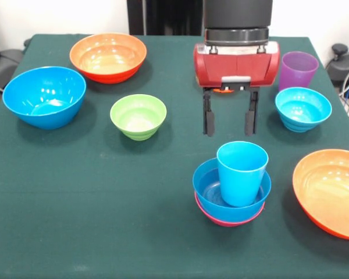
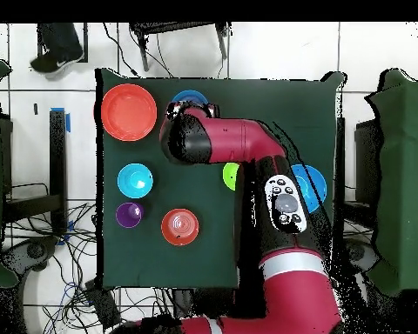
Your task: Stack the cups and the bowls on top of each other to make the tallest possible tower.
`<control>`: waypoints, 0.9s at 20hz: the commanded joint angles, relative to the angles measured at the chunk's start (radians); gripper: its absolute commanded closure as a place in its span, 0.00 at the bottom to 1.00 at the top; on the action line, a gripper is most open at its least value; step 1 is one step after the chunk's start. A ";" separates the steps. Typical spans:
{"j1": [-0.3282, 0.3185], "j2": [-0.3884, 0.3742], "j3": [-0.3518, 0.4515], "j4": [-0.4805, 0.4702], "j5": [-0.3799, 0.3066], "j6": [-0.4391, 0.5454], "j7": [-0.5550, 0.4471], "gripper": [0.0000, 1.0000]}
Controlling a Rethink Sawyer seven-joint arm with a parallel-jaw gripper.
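Note:
The tower [image 1: 231,200] stands near the table's front: a pink bowl at the base, a blue bowl in it, and the light blue cup [image 1: 242,173] upright inside. In the overhead view the tower [image 2: 191,97] peeks out from under the arm. My gripper [image 1: 230,119] hangs open and empty just behind the tower, its black fingers [image 1: 209,119] pointing down. The purple cup [image 1: 298,70] [image 2: 128,214] stands at the back right beside a cyan bowl [image 1: 302,108] [image 2: 135,181]. A green bowl [image 1: 138,116] [image 2: 231,176] sits left of the gripper.
A large blue bowl [image 1: 44,96] [image 2: 310,187] and an orange bowl [image 1: 108,56] sit at the left. Another large orange bowl [image 1: 331,192] [image 2: 129,111] lies at the front right edge. A small orange-red bowl [image 2: 179,226] is mostly hidden behind the gripper in the front view.

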 commanded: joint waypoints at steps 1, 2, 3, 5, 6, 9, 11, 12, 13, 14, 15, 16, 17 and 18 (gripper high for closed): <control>-0.001 -0.025 0.083 0.142 -0.017 0.175 -0.034 0.00; 0.003 -0.031 0.080 0.151 -0.018 0.175 -0.030 0.00; 0.006 -0.033 0.077 0.161 -0.020 0.166 -0.023 0.00; 0.011 -0.036 0.073 0.179 -0.021 0.146 -0.005 0.00; 0.012 -0.035 0.073 0.186 -0.018 0.148 -0.001 0.00; 0.019 -0.026 0.068 0.194 -0.017 0.138 0.011 0.00; 0.024 -0.027 0.065 0.204 -0.020 0.122 0.018 0.00; 0.026 -0.027 0.064 0.209 -0.021 0.114 0.022 0.00; 0.027 -0.030 0.062 0.218 -0.023 0.105 0.026 0.00; 0.029 -0.032 0.060 0.223 -0.024 0.105 0.027 0.00; 0.037 -0.034 0.051 0.224 -0.025 0.111 0.030 0.00; 0.041 -0.037 0.047 0.230 -0.026 0.108 0.035 0.00; 0.043 -0.037 0.046 0.237 -0.025 0.105 0.039 0.00; 0.051 -0.036 0.040 0.236 -0.025 0.114 0.040 0.00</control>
